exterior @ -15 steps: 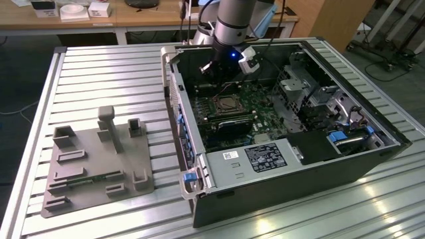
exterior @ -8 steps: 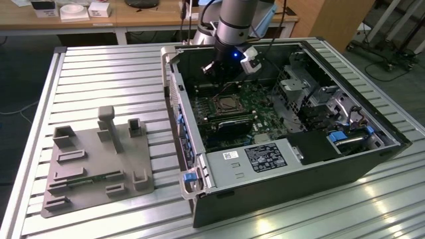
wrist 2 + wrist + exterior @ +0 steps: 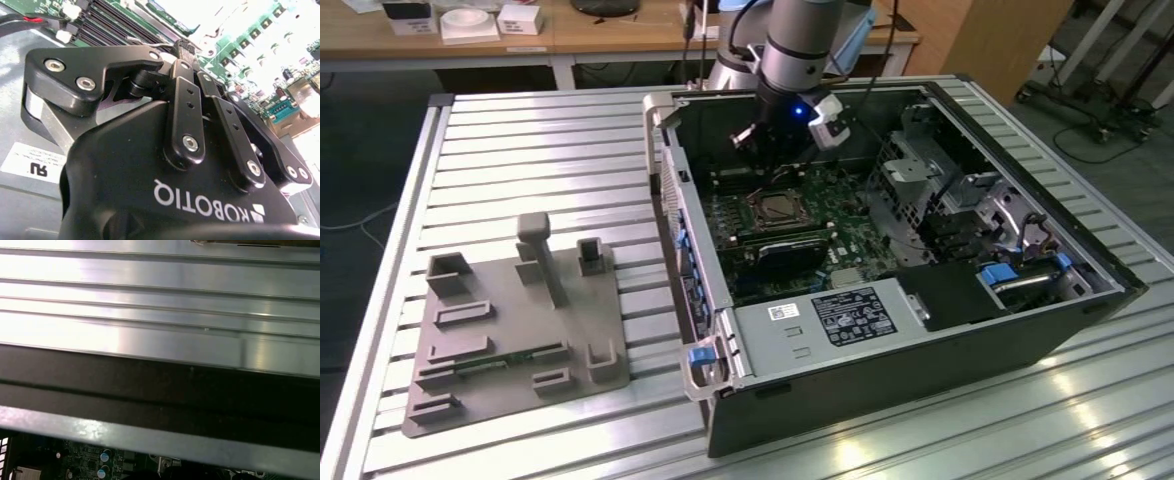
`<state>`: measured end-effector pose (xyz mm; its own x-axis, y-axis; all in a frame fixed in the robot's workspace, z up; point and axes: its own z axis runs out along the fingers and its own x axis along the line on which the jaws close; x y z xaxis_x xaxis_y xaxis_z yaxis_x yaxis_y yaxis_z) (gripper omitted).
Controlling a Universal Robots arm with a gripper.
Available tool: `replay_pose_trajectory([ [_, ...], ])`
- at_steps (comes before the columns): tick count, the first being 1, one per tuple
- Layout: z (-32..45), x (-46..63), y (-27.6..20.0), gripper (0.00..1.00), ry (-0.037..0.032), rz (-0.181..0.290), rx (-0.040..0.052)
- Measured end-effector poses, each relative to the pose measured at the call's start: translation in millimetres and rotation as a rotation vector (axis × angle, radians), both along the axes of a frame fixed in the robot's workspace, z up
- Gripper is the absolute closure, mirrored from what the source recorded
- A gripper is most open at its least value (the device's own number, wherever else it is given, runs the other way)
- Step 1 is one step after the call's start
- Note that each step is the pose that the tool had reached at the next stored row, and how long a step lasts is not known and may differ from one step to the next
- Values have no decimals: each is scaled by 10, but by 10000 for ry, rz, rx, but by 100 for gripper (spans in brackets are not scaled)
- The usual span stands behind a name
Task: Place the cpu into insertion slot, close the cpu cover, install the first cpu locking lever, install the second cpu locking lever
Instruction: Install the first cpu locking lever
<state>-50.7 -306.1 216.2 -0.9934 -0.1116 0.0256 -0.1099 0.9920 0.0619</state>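
The black two-fingered gripper (image 3: 781, 150) hangs inside the open black computer case (image 3: 1067, 330), near its far wall, over the green motherboard (image 3: 854, 225). In the second wrist view its fingers (image 3: 186, 52) are pressed together with no gap between them, and whether something thin is pinched at the tips cannot be told.

On the motherboard, just short of the gripper, sits the square dark insertion slot with a metal rim (image 3: 775, 209). A silvery-grey square fills its middle, and a thin metal frame lies flat around it; the fine detail there is too small to settle.

The case stands on a ribbed aluminium table (image 3: 520, 140), towards its right side in the exterior view. A grey plastic fixture tray (image 3: 507, 350) lies near the table's front left corner.
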Motion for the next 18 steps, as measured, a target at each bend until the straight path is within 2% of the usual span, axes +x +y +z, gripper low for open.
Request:
replay_pose_trajectory([
  [8,-12,76,0,89,-1,-36,-4],
  [18,-14,145,2,89,0,-154,-62],
])
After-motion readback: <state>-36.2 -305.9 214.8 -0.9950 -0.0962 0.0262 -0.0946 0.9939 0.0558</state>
